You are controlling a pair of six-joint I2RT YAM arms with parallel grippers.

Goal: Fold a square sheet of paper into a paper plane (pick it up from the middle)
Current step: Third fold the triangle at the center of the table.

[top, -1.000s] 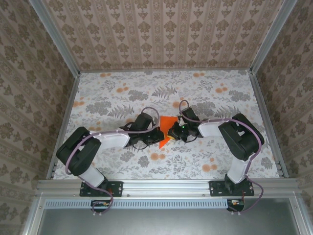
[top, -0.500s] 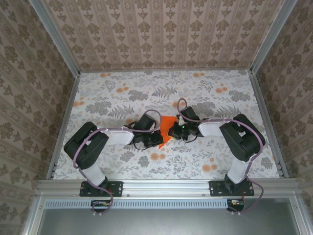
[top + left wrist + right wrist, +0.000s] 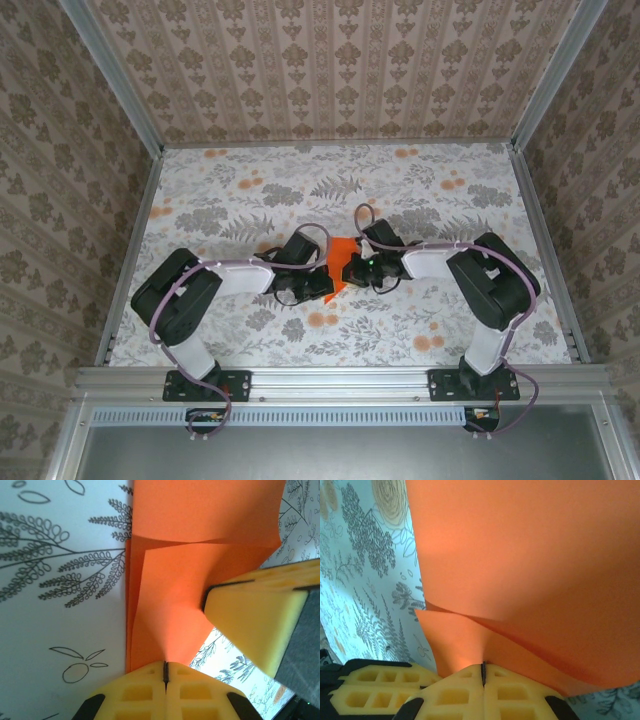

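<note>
The floral bench [image 3: 300, 190] is viewed from above. Near its middle, the folded square sheet of paper [image 3: 340, 255] is pinched at opposite edges by the left fingers [image 3: 140, 692] and the right fingers [image 3: 455, 695], each pair pressed together.

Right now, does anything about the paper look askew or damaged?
No tear shows. The orange paper, pinched by the left fingers and right fingers, bows between them, its folded layers gaping, not lying flat.
</note>
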